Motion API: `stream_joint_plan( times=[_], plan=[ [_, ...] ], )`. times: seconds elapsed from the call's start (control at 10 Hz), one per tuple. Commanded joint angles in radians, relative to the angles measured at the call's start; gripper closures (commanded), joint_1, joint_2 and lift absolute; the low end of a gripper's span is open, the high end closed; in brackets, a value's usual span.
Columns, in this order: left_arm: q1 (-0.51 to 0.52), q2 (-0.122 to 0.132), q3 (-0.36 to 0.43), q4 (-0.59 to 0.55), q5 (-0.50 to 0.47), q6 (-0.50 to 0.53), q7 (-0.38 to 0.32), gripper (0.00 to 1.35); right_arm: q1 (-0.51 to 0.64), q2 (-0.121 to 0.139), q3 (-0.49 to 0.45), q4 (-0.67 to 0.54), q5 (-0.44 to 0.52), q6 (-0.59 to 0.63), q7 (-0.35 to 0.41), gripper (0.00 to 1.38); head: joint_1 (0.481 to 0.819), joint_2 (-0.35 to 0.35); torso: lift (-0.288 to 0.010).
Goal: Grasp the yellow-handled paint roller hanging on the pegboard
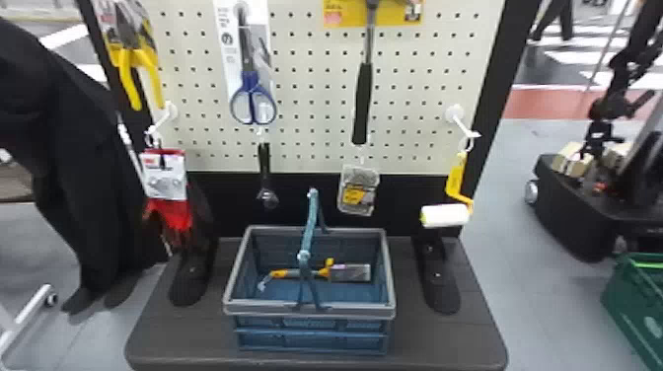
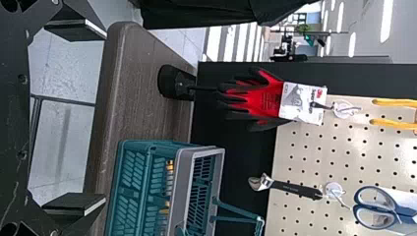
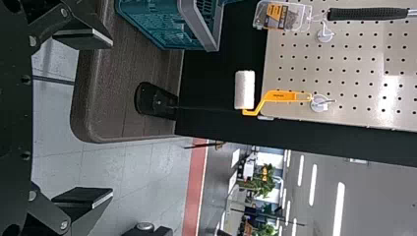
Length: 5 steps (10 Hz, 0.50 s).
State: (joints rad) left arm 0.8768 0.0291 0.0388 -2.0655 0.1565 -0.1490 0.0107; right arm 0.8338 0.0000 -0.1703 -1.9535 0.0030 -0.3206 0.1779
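Note:
The yellow-handled paint roller (image 1: 455,181) hangs from a white hook (image 1: 461,127) at the pegboard's lower right corner, its white roll (image 1: 444,215) lowest, just above the table. In the right wrist view the roller (image 3: 245,89) and its yellow handle (image 3: 278,97) hang well ahead of my right gripper (image 3: 81,118), which is open and empty, back from the table's right end. My left gripper (image 2: 74,118) is also open and empty, held off the table's left end, facing the red gloves (image 2: 255,98).
A blue basket (image 1: 232,296) holding a yellow-handled tool stands mid-table. Gloves (image 1: 167,207), scissors (image 1: 252,98), a wrench (image 1: 266,177), a hammer (image 1: 362,98) and a small packet (image 1: 358,190) hang on the pegboard. A black stand foot (image 1: 436,276) sits below the roller. A green crate (image 1: 636,296) stands on the floor at right.

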Motion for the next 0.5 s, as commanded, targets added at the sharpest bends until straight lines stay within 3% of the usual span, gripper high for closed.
stream_joint_plan(
  times=[0.0, 0.4],
  plan=[
    [0.000, 0.000, 0.001, 0.000, 0.000, 0.000, 0.000, 0.14, 0.000, 0.001, 0.000, 0.001, 0.000, 0.000, 0.000, 0.22, 0.549, 0.000, -0.100],
    [-0.002, 0.000, 0.000, 0.000, 0.000, -0.003, 0.000, 0.14, 0.000, 0.001, 0.000, 0.001, 0.000, 0.000, -0.001, 0.22, 0.549, 0.000, -0.100]
  ],
)
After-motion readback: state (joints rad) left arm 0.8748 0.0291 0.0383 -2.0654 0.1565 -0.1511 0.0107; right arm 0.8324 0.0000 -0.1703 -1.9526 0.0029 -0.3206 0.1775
